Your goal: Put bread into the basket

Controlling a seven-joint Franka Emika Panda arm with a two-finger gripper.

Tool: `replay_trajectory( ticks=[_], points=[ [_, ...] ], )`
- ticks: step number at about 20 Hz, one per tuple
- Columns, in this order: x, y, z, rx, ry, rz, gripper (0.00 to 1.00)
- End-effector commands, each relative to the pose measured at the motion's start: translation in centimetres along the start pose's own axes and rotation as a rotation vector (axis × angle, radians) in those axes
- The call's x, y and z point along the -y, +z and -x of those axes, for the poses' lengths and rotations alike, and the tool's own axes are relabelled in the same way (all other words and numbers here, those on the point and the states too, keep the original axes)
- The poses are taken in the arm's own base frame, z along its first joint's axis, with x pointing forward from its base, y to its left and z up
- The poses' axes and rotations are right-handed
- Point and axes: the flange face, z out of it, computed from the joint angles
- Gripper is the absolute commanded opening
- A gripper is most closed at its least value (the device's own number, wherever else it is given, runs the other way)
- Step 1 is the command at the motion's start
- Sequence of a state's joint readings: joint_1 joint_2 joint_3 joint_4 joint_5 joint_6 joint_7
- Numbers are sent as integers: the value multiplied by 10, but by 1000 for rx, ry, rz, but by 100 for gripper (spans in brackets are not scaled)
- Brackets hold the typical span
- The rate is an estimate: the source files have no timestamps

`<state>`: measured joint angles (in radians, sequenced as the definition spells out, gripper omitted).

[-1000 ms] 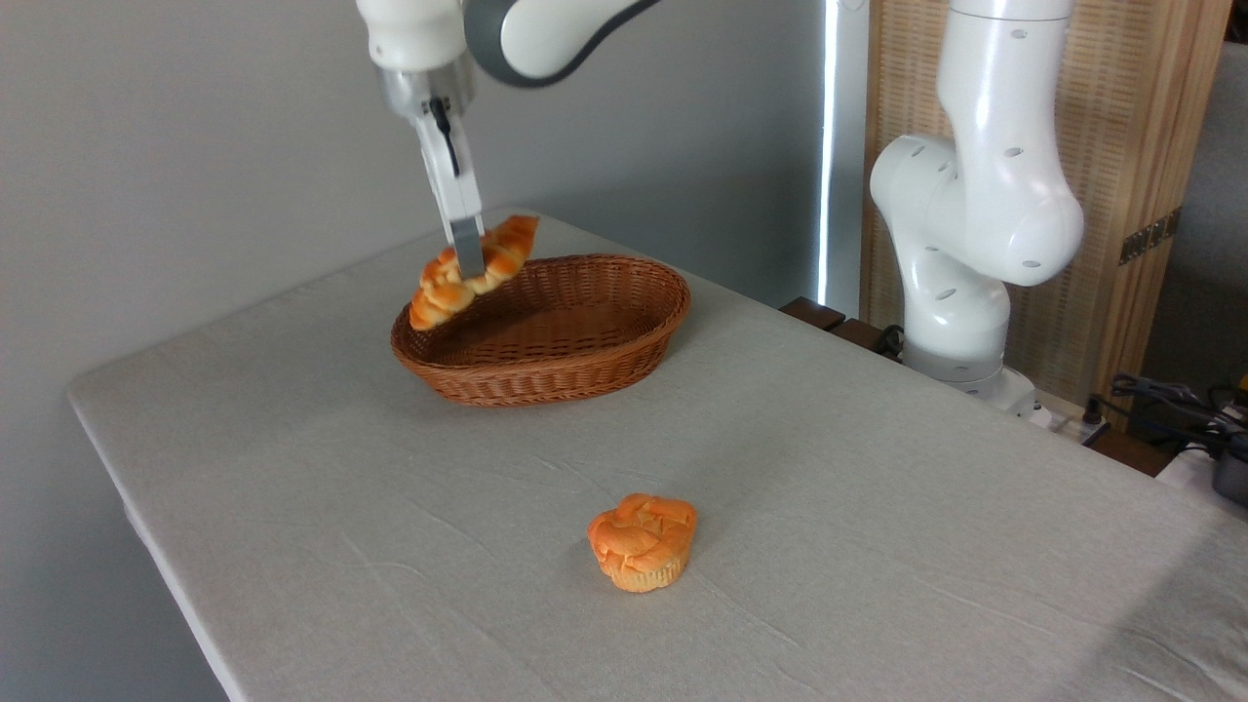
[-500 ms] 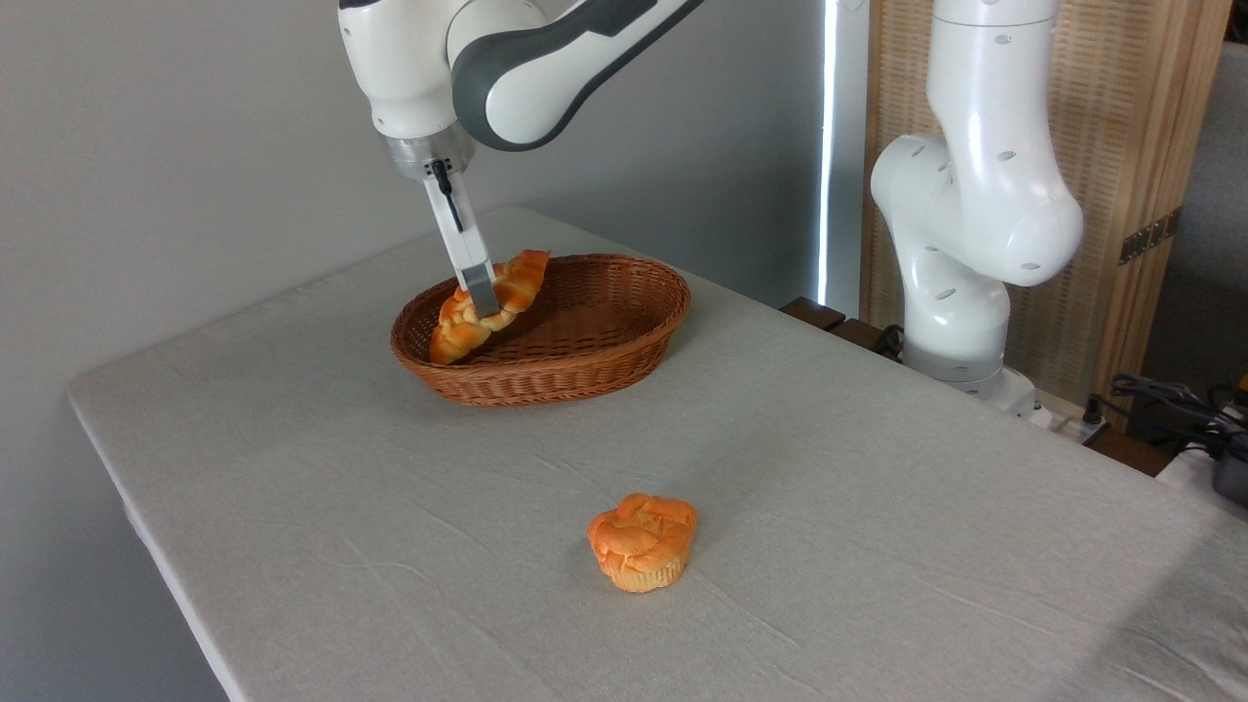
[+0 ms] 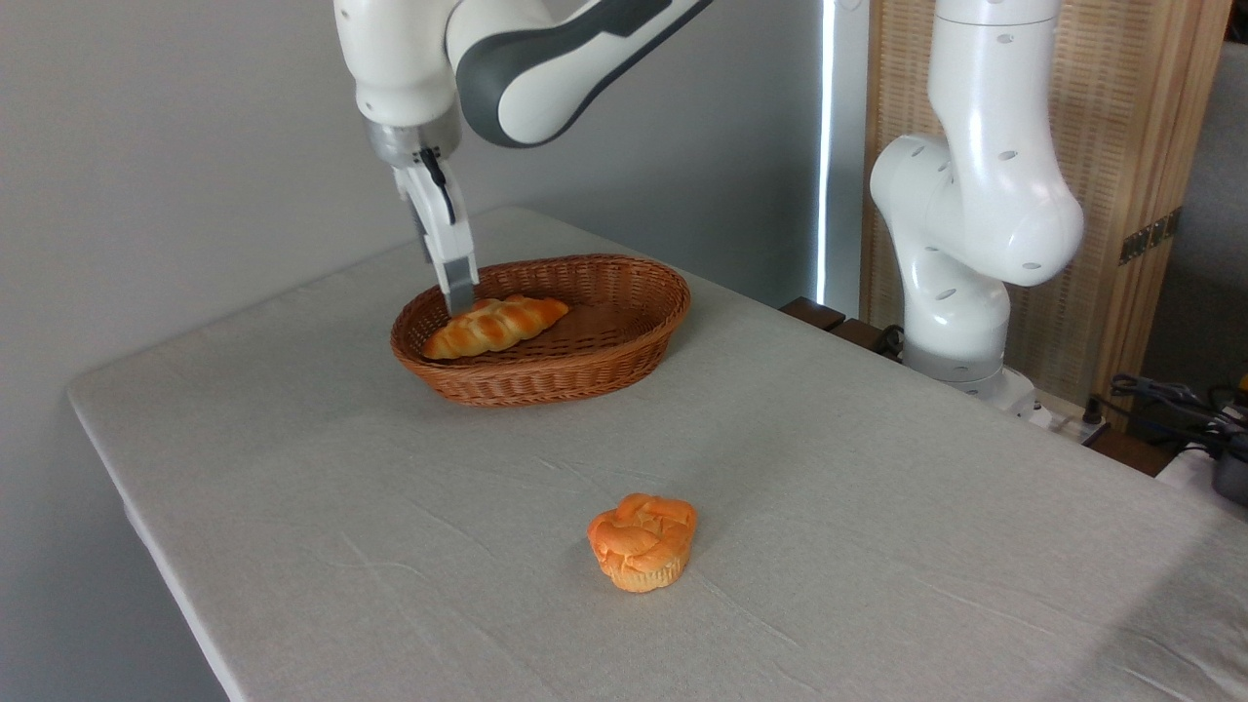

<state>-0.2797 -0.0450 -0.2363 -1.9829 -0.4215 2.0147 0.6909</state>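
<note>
Status: braided loaf (image 3: 495, 326) lying flat inside wicker basket (image 3: 585, 375), toward left/rear part of bowl, long axis roughly along basket length, left tip close to left rim. Both tapered ends within rim; nothing overhanging. Placement judged done.

Gripper (image 3: 457, 296) poised just above loaf, at its rear-left part. Near finger visible edge-on, far finger mostly hidden behind it. Loaf not pinched, so jaws judged released, but spread width not readable from this angle; contact between fingertip and crust likewise not resolvable. Treat as possible light touch.

Step in hand (judged): retreat after release.

Procedure:
1. Confirm jaws fully spread before any motion. Glossy crust w/ knobbly plaits can snag a fingertip.
2. Lift straight up, vertical only, slow at first. No lateral travel until fingertips are above rim level. Rear-left rim sits near the fingers; a sideways sweep could catch wicker and drag or tip the light basket.
3. Watch loaf during first part of lift. If it rises or rolls w/ finger, stop, lower, re-open, retry.
4. Once clear of rim, move arm away from basket.

Notes:
- Muffin-shaped bun (image 3: 643, 541) at front-centre of table (image 3: 292, 458), well apart from basket; not part of this task, leave untouched.
- Cloth-covered surface; basket may slide if nudged.
- No re-grasp needed unless loaf shifts onto rim.
</note>
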Motion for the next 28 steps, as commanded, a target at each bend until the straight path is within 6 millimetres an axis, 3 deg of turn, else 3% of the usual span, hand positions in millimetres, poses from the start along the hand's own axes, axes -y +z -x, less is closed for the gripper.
replay_trajectory(
  ticks=[1,3,5,9,12,15,19,28],
  points=[
    [25,-75,7,-84,-75,-39,100],
    [42,-120,19,-61,-87,-40,100],
    [52,-148,31,40,-73,-146,100],
    [77,-184,60,211,-98,-311,100],
    [93,-207,82,225,-161,-313,100],
    [103,-220,90,237,-195,-294,100],
    [120,-239,114,237,-255,-277,100],
    [124,-241,112,212,-253,-296,100]
  ],
)
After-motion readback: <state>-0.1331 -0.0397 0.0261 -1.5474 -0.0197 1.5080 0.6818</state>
